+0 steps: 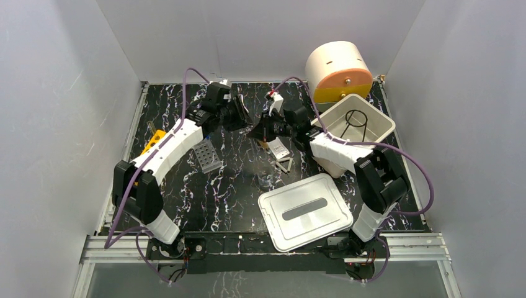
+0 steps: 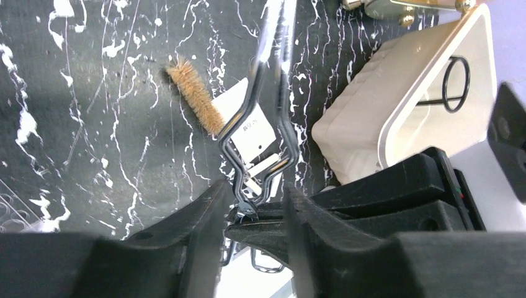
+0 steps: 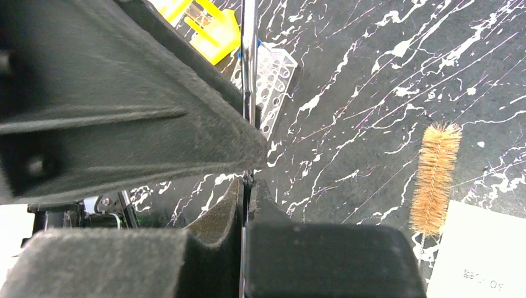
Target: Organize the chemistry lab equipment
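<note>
White arm links [image 1: 177, 141], black joints [image 1: 138, 189], purple cables [image 1: 184, 93], black fingers [image 2: 186, 242]

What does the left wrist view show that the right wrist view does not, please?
Only the left wrist view shows the white bin holding the black wire loop, and the looped handles of the metal tongs between the fingers of the left pincer. Only the right wrist view shows the tube rack and a yellow item behind it. Both show the tongs, the tan brush, a white card and the black marbled table.
</note>
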You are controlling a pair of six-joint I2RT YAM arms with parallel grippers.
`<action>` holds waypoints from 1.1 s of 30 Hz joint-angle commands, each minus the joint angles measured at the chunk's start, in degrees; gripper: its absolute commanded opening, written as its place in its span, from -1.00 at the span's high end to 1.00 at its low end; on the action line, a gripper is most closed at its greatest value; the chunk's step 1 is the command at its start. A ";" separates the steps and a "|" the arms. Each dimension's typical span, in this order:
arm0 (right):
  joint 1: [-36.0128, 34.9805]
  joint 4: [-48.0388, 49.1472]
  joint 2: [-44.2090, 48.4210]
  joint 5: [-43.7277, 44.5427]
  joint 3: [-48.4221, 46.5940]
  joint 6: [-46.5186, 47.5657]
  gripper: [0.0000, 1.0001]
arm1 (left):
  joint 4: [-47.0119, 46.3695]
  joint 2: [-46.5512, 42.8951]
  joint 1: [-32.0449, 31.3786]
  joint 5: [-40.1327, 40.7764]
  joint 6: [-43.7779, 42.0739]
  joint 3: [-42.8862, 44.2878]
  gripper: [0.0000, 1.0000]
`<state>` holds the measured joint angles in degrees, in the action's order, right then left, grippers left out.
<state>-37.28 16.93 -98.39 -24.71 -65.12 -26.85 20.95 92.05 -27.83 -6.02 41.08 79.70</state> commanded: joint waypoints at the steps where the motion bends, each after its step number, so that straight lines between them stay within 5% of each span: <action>1: -0.08 3.32 2.40 -0.15 -2.98 0.11 1.00 | 0.86 -4.16 0.71 -2.01 0.29 4.21 0.04; 5: -0.09 1.15 5.46 1.91 -3.00 1.66 1.00 | 1.77 -4.43 1.28 -1.93 -1.63 6.97 -0.64; 10: 1.27 -5.54 11.43 8.98 -2.79 8.28 1.00 | 0.24 -6.96 1.29 -4.59 -5.24 9.39 -0.93; 19: 7.76 -17.95 20.98 25.03 -6.59 12.65 1.00 | 1.09 -9.69 1.29 -6.36 -10.13 12.00 -0.97; 33: 18.75 -48.46 25.88 62.51 -11.94 -4.70 1.00 | 1.01 -10.91 1.29 -5.04 -10.76 5.77 -0.97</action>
<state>-19.55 -21.28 -74.19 24.93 -73.21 -24.27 21.87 83.57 -26.79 -10.74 31.05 86.35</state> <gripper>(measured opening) 0.043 0.982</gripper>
